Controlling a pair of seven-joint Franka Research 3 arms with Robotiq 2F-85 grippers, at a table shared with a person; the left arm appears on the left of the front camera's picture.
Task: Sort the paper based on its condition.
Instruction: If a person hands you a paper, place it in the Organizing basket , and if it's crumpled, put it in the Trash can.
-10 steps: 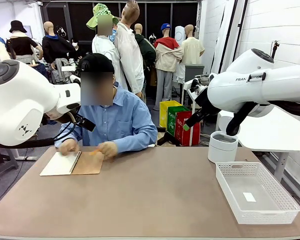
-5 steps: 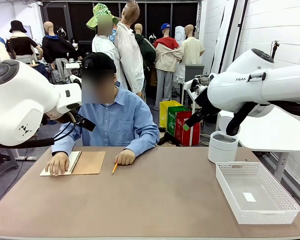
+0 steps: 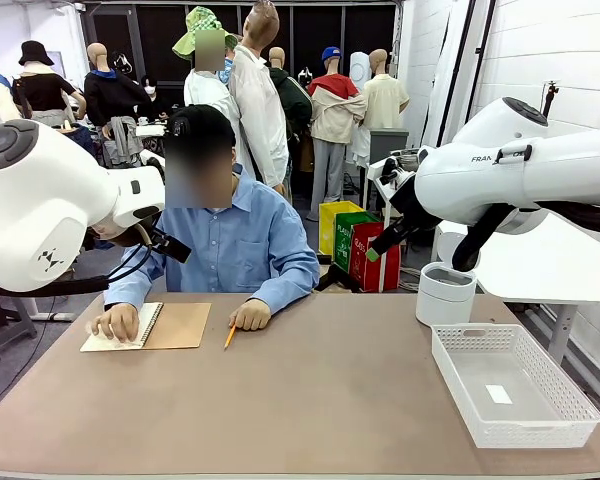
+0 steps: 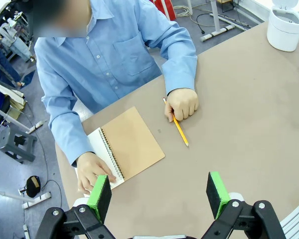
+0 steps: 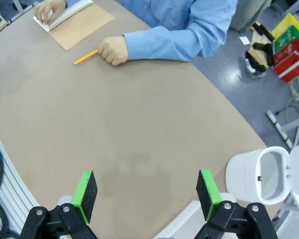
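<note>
The paper is in view. A spiral-bound notebook (image 3: 175,325) with a brown cover lies open at the far left of the table. One hand (image 3: 117,320) of the person rests on its white page. The person's other hand (image 3: 250,314) sits on the table to the right of the notebook and holds a yellow pencil (image 3: 229,336). My left gripper (image 4: 159,191) hangs open high above the table, with the notebook (image 4: 134,142) and pencil (image 4: 179,132) below and ahead of it. My right gripper (image 5: 147,191) is open above bare tabletop, far from the notebook (image 5: 84,25).
A white mesh basket (image 3: 500,432) stands at the front right with a tiny white tag (image 3: 498,394) in it. Behind it is a white round bin (image 3: 445,293), lid open. The brown table (image 3: 320,400) is bare in its middle and front.
The person's pencil hand has moved off the notebook to the table on its right. The other hand has shifted onto the white page. Both arms are still.
</note>
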